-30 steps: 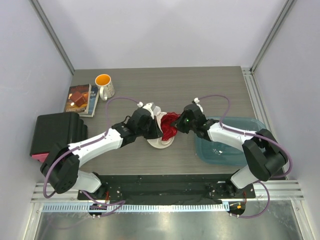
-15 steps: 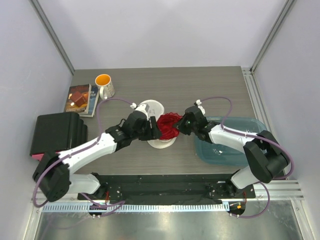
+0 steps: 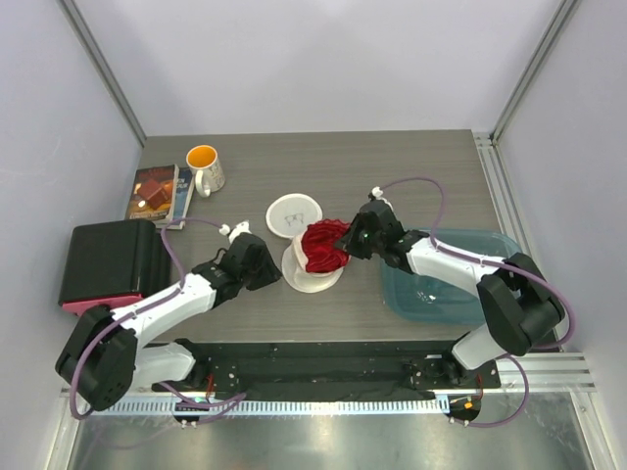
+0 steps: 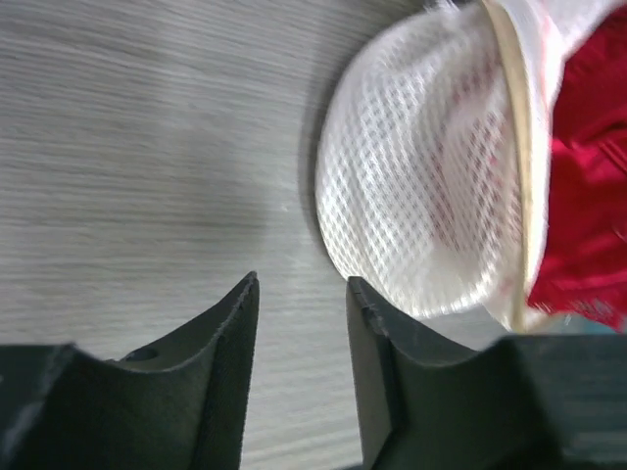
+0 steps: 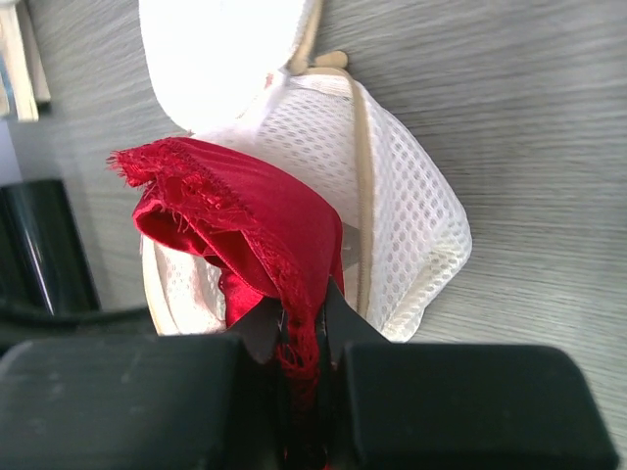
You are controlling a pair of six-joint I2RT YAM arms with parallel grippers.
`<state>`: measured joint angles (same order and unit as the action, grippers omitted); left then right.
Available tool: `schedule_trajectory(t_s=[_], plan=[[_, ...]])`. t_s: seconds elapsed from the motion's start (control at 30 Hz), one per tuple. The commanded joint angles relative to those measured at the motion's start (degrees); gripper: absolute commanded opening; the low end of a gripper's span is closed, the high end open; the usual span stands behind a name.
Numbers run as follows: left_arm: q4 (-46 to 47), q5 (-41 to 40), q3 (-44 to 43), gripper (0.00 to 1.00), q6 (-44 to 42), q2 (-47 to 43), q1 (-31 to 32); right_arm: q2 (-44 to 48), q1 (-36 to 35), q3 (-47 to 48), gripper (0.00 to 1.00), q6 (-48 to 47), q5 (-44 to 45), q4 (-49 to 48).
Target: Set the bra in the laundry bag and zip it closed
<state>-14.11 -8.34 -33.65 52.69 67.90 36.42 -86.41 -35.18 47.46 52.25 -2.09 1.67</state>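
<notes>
One red lace-edged satin bra [image 5: 245, 225], pinched in right gripper [image 5: 302, 333], partly inside open white round mesh laundry bag [image 4: 421, 196] on grey table [image 3: 411, 166]. Left gripper [image 4: 302, 294] empty, jaws narrowly apart, just beside bag's dome.

In the left wrist view the bra [image 4: 588, 186] is cut off by the right edge, the laundry bag [image 4: 421, 186] by the top. From the right wrist, the bra's lower end is hidden inside the right gripper [image 5: 302, 315].

A lab test cell: plain white panels [image 3: 323, 59] and aluminium framing [image 3: 103, 69] enclose a grey table [image 3: 392, 166].
</notes>
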Motion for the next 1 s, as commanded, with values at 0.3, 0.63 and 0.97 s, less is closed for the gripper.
schedule_trajectory(t_s=[0.3, 0.63, 0.97], plan=[[10.2, 2.5, -3.8, 0.11, 0.1, 16.3, -2.1, -4.1, 1.0, 7.3, 0.01, -9.9, -10.9, 2.5], [12.6, 2.2, -7.2, 0.04, -1.8, 18.9, -2.0, -11.0, 1.1, 10.4, 0.01, -10.8, -14.6, 2.4], [3.7, 2.0, -8.6, 0.63, -2.6, 5.6, -4.1, -9.3, 1.3, 11.3, 0.01, -15.0, -10.0, 5.8]])
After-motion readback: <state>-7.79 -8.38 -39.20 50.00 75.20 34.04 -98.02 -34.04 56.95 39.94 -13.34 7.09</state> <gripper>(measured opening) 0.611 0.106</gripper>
